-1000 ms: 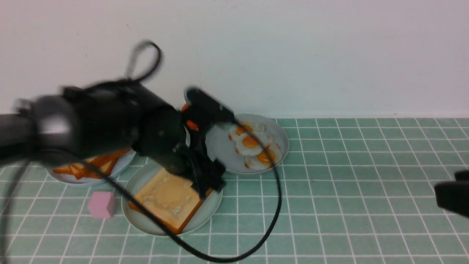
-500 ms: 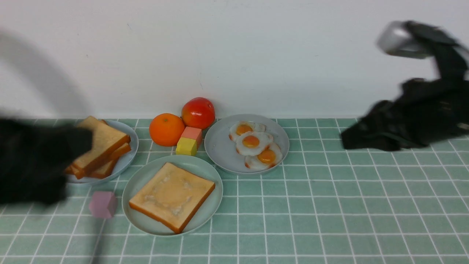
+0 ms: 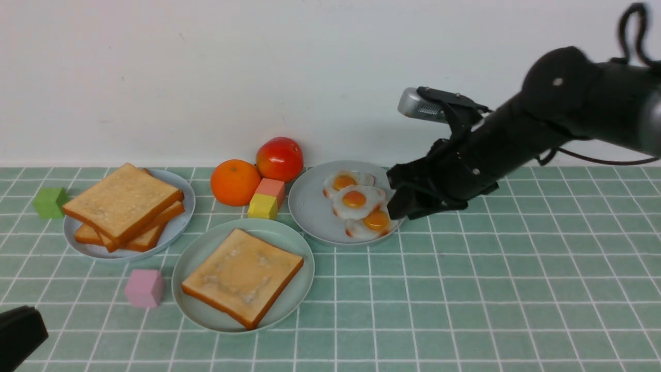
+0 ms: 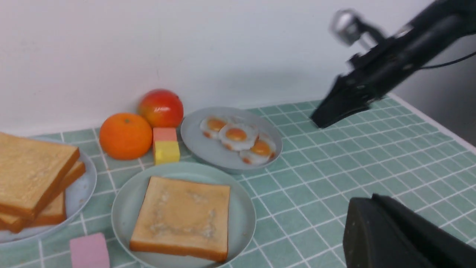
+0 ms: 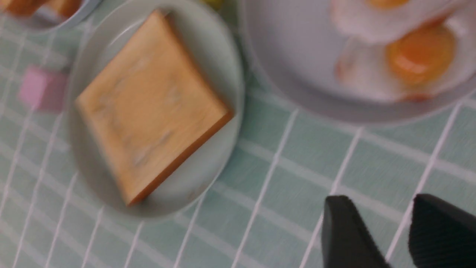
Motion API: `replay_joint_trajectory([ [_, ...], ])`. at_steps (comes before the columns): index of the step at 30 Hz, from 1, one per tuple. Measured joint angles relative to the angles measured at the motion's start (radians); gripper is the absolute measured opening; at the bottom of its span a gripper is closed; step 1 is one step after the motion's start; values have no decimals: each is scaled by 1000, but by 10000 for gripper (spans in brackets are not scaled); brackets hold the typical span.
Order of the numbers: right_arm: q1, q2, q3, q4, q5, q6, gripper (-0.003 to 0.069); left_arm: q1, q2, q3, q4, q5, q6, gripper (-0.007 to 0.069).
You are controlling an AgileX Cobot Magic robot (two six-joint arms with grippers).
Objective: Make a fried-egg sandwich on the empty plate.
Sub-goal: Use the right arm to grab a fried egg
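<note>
The right gripper (image 3: 393, 200) hovers at the edge of a grey-blue plate (image 3: 310, 214), its two black fingers apart with nothing between them, just beside three fried eggs (image 3: 356, 200). The left gripper (image 3: 18, 336) hovers high at the near left corner, closed and empty. The pale mint plate (image 3: 192, 261) lies near the front, just beside the egg plate, holding one toast slice (image 3: 242, 276) and no egg yet. The eggs overlap, so a pinch may well lift two together or drag a neighbour off; they look thin, flat and glossy, likely to slip. A low approach could nudge the smooth, low-rimmed plate. The toast is square, golden, matte and faintly mottled, with a darker crust.
</note>
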Motion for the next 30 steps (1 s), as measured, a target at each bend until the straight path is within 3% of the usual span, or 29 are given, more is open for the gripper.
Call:
replay_joint_trajectory([
  [5, -54, 163, -187, 35, 43, 12, 341, 0, 15, 0, -5, -64, 0, -13],
  [18, -96, 507, -575, 115, 83, 13, 347, 0, 20, 0, -40, -93, 0, -13],
  [30, -96, 553, -643, 114, 37, 33, 347, 0, 20, 0, -43, -94, 0, -13],
])
